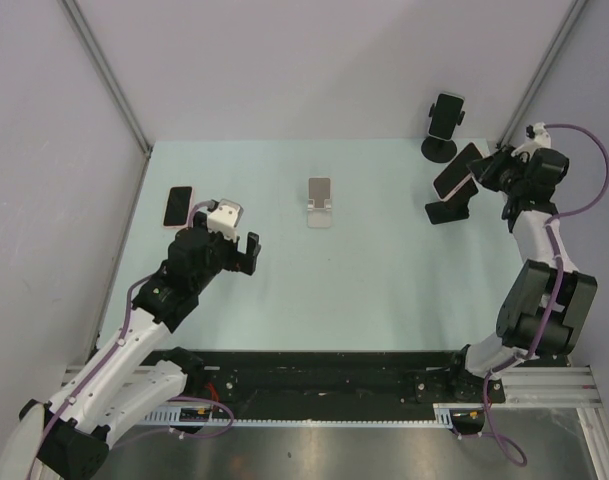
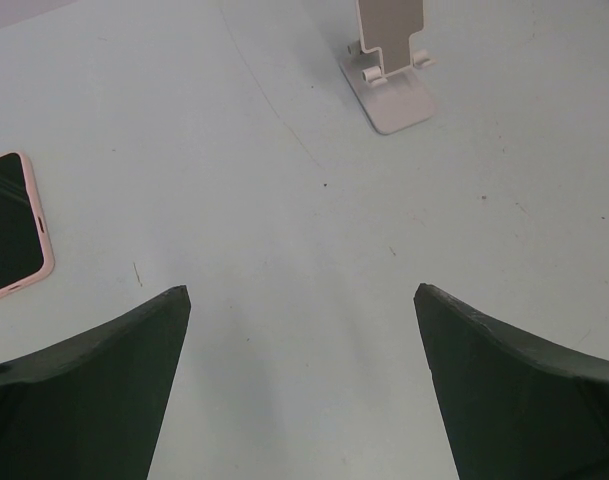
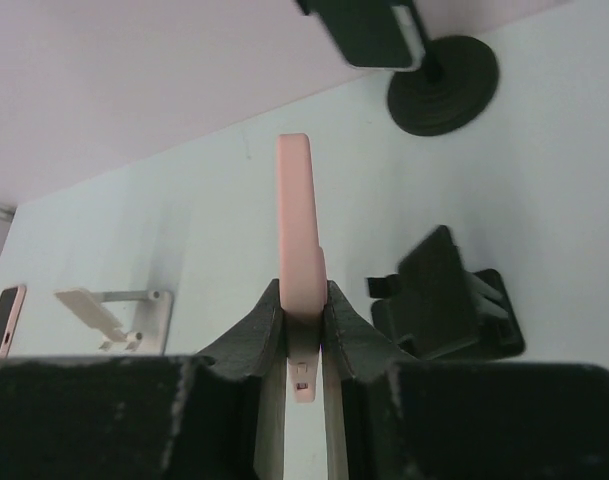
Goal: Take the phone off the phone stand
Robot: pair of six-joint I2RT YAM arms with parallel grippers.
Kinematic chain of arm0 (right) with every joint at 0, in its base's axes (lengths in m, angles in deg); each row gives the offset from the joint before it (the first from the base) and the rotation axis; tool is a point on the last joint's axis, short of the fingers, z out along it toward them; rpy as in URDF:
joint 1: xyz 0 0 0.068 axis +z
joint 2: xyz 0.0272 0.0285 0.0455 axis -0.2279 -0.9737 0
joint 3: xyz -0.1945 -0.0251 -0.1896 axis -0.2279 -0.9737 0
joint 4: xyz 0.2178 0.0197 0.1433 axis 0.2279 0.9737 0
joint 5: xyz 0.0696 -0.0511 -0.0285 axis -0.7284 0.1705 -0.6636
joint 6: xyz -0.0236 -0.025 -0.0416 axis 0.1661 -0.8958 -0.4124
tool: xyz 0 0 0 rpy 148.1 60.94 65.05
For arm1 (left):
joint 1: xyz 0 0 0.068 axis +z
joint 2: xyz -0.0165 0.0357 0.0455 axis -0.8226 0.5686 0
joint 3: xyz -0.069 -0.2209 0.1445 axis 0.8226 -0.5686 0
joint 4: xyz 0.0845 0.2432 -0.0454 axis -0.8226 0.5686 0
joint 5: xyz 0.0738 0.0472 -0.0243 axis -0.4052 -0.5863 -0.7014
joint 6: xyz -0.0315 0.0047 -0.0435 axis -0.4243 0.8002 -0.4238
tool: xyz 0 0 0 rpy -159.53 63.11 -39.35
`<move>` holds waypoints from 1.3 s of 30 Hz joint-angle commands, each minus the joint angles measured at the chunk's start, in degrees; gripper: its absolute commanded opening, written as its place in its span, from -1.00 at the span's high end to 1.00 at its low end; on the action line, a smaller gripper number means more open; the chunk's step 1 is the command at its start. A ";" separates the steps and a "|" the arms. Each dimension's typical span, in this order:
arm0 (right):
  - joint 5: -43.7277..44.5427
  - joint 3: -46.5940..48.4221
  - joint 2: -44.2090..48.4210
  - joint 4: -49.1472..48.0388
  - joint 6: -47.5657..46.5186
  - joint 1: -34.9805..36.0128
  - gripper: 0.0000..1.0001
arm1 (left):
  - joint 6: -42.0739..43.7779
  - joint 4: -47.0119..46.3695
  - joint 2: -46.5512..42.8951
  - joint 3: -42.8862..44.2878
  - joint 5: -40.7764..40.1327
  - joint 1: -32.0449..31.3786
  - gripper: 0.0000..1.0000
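Observation:
My right gripper (image 1: 481, 170) is shut on a pink-cased phone (image 1: 456, 170), gripping it by its edge. In the right wrist view the phone (image 3: 298, 230) stands edge-on between my fingers (image 3: 259, 330), held in the air just left of and above the empty black folding stand (image 3: 449, 300). That stand (image 1: 448, 211) sits on the table at the right, under the phone. My left gripper (image 1: 250, 252) is open and empty over the left half of the table; its jaws are wide apart in the left wrist view (image 2: 302, 290).
A second pink-cased phone (image 1: 178, 206) lies flat at the far left, also in the left wrist view (image 2: 9, 225). An empty white stand (image 1: 321, 203) sits mid-table. A round-based black stand (image 1: 444, 125) holding another phone is at the back right.

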 commanded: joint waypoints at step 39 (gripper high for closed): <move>-0.35 -21.00 15.33 -10.80 18.07 50.13 1.00 | -22.74 -2.52 22.70 13.65 0.29 -21.93 -1.00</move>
